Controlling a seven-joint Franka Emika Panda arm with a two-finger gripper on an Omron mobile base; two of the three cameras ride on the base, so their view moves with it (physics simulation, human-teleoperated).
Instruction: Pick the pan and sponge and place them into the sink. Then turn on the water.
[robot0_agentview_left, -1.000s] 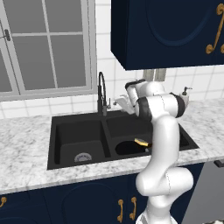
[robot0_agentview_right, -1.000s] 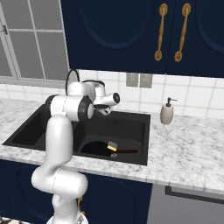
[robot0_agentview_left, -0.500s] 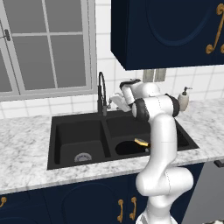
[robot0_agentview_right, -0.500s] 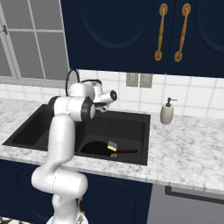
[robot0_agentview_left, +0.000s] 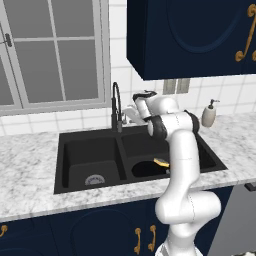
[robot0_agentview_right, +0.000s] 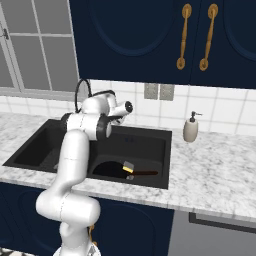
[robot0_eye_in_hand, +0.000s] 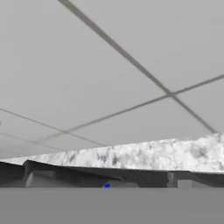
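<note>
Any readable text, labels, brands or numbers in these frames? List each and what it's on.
None: no readable text, label, brand, number or sign in any view.
Beige soap dispenser bottle: plain, no label visible.
Pale wall outlet plates on the white tiles: blank.
Dark navy upper cabinets with brass handles: no markings.
Matte black double-basin sink and tall slim black gooseneck faucet: no brand mark visible.

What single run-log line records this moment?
stage: faucet approach | pan: right basin of sink | sponge: on pan | gripper: open, beside faucet | water: off
</note>
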